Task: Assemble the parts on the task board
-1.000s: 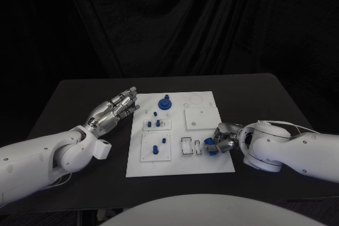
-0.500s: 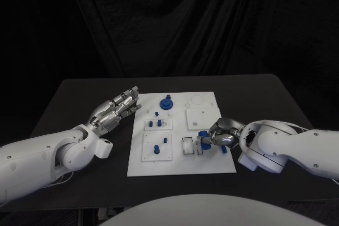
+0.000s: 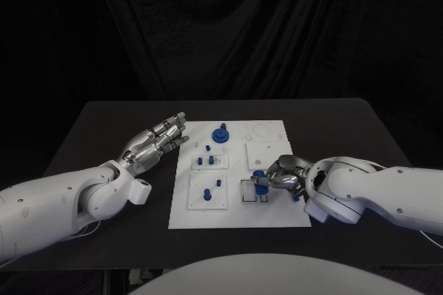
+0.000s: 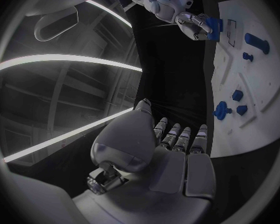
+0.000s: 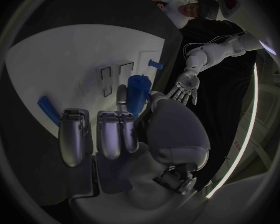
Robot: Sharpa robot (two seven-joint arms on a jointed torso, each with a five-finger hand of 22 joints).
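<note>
- While the left hand [image 3: 157,141] hovers flat with its fingers spread and nothing in them, it sits just beside the left edge of the white rectangular task board [image 3: 231,218], over the black tabletop [image 3: 102,125]; the left wrist view shows the same bare palm [image 4: 171,159].
- On the board's far middle stands a round blue knob-like part [image 3: 221,134], upright in its seat.
- Nearer, on the board's left half, small blue pegs [image 3: 207,160] stand in a raised white block, and two more blue pegs stand in the larger white block below it.
- Right of those lie two narrow black-outlined slots [image 3: 248,190], also seen in the right wrist view [image 5: 115,77].
- Over these slots the right hand [image 3: 281,176] pinches a short blue cylindrical part [image 3: 261,183]; the right wrist view shows it gripped between thumb and fingers [image 5: 139,95], its free end pointing toward the board.
- Another slim blue piece [image 5: 50,110] lies on the board's near edge in that view.
- By its look the held part is hard plastic, light and stiff, with smooth sides that could slip or twist in metal fingers; a hold across its upper body, leaving the lower end free, looks best for seating it.
- I cannot tell whether its tip already touches the board.
</note>
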